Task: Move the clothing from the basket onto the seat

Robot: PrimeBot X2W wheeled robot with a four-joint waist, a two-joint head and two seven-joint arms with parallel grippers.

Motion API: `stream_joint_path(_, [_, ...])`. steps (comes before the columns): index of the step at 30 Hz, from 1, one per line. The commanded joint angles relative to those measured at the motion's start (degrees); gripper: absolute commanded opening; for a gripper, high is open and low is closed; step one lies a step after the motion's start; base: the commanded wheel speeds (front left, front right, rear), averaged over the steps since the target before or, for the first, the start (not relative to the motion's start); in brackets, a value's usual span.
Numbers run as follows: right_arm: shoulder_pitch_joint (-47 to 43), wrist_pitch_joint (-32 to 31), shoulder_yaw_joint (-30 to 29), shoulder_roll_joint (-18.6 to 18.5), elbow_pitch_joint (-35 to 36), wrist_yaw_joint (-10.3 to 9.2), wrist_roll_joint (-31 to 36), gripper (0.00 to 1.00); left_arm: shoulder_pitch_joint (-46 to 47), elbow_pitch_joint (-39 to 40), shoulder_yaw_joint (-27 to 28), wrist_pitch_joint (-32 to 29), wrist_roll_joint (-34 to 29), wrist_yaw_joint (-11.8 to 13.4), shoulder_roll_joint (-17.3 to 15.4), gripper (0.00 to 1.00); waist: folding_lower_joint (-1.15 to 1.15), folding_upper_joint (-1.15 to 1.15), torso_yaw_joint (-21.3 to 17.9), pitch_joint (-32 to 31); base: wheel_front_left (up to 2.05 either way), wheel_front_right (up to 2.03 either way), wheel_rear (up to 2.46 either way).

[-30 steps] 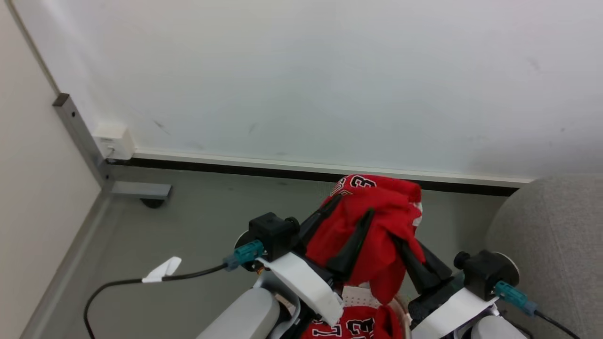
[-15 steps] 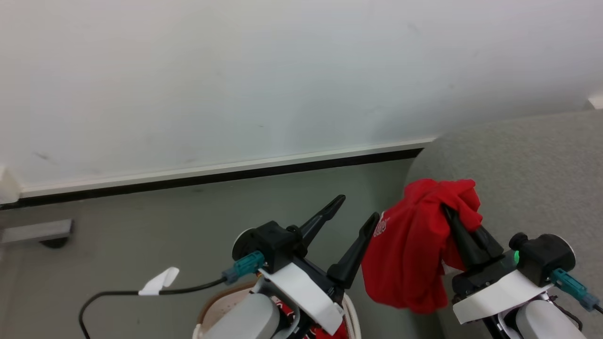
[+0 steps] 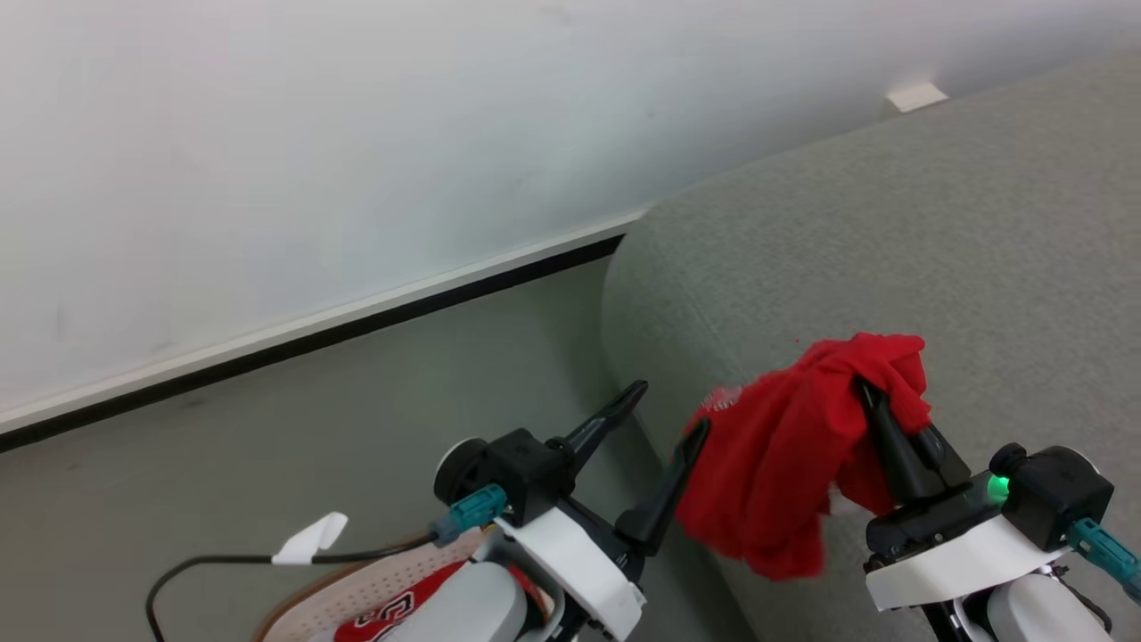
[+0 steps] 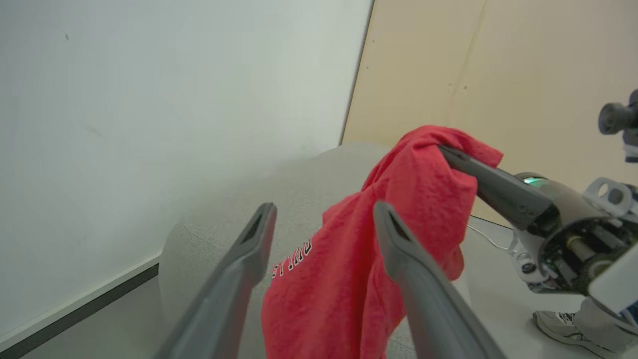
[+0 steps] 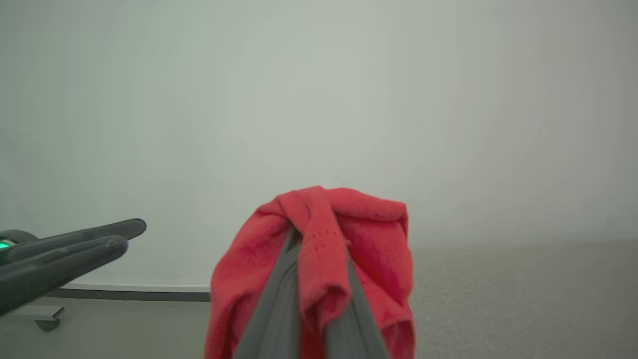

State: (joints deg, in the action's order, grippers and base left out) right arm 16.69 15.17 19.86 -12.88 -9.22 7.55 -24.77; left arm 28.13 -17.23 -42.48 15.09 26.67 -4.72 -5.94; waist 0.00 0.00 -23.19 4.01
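Observation:
A bunched piece of red clothing (image 3: 784,473) with a bit of white lettering hangs from my right gripper (image 3: 865,388), which is shut on its top fold. It hangs over the left edge of the light-grey seat (image 3: 891,223). My left gripper (image 3: 672,406) stands open just left of the cloth, with nothing between its fingers. The basket (image 3: 294,611) peeks in at the bottom left, with more red clothing (image 3: 392,611) inside. In the left wrist view the open left gripper (image 4: 324,209) frames the clothing (image 4: 349,289). The right wrist view has the right gripper (image 5: 311,239) wrapped in the clothing (image 5: 369,234).
A pale wall with a dark skirting strip (image 3: 312,334) runs behind the grey floor (image 3: 267,446). A black cable (image 3: 223,562) trails from my left wrist. A shoe (image 4: 568,324) stands on the floor at the lower right of the left wrist view. A caster foot (image 5: 47,324) rests by the wall.
The head view has swung right, bringing the seat in. The red garment, earlier held above the basket, now hangs from the right gripper at the seat's edge.

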Motion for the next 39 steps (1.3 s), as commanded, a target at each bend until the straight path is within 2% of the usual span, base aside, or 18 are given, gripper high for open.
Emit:
stream_joint_path(1, [-0.56,-0.03,-0.31,-0.11,0.45,-0.12,0.16,0.00,-0.75,-0.22,0.22,0.05,-0.45,0.00,0.09,1.00,0.00,0.00,-1.96,0.63,0.00,0.00,0.00])
stream_joint_path(8, [-0.06,-0.03,-1.41,-0.36,1.21,-0.12,0.34,0.00,-0.41,-0.40,0.54,0.07,-1.69,-0.37,0.60,1.00,0.00,0.00,-2.66,1.69,0.00,0.00,0.00])
stream_joint_path(13, [3.26,-0.03,-2.29,-1.28,2.14,-0.12,0.71,0.00,1.76,-0.73,0.43,0.07,-3.57,-0.54,0.35,1.00,0.00,0.00,-1.46,4.29,0.00,0.00,0.00])
stream_joint_path(17, [8.34,-0.04,-3.40,-3.39,3.16,-0.12,0.07,0.00,3.74,-1.09,-0.13,0.07,-5.29,-0.59,-0.03,1.00,0.00,0.00,0.10,7.80,0.00,0.00,0.00])
stream_joint_path(23, [18.49,-0.05,-7.15,-9.00,3.27,-0.12,0.36,0.00,7.55,-1.52,-1.30,-0.11,-7.38,-0.90,-0.35,1.00,0.00,0.00,3.05,14.79,0.00,0.00,0.00])
stream_joint_path(29, [28.10,-0.05,-10.93,-15.63,-0.27,-0.13,-2.07,0.00,11.48,-1.95,-2.26,-0.57,-8.54,-1.28,-0.41,1.00,0.00,0.00,5.97,21.05,0.00,0.00,0.00])
stream_joint_path(35, [35.57,-0.05,-13.09,-23.86,-8.62,-0.13,-3.44,0.00,14.44,-1.96,-2.61,-0.72,-8.93,-1.37,0.03,1.00,0.00,0.00,9.71,26.91,0.00,0.00,0.00])
stream_joint_path(39, [39.29,-0.03,-14.66,-26.54,-16.85,-0.13,-4.85,0.00,15.78,-2.15,-2.54,-0.65,-9.15,-1.22,-0.14,1.00,0.00,0.00,11.76,29.79,0.00,0.00,0.00])
